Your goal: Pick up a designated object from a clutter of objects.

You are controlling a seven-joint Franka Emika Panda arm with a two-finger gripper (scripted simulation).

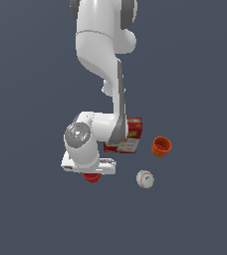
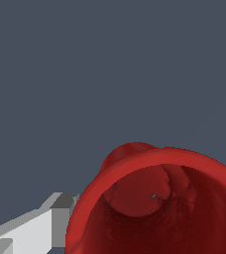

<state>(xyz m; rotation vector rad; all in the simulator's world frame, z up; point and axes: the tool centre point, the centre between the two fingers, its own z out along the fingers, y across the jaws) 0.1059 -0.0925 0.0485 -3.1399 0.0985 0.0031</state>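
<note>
Single-arm pick from clutter, at the approach to the target. The red cup lies on the bench directly beneath the wrist, only a sliver showing in the exterior view; in the wrist view it fills the near field, its mouth turned toward the camera and one grey finger just beside its rim.

Risk — with a finger this close to the outside of the rim, a closing or descending move could push the light cup sideways or tip it, instead of trapping its wall. The tapered, ribbed side may also let it slide out of a shallow pinch. Only one finger is visible, so how wide the fingers stand, and whether they have the cup, cannot be told.

Pose — the arm reaches down from the top of the exterior view, forearm near vertical, the wrist folded low and the hand close above the bench.

The cracker box sits partly hidden behind the forearm; the orange cup and baseball lie apart, toward the exterior view's right.
</note>
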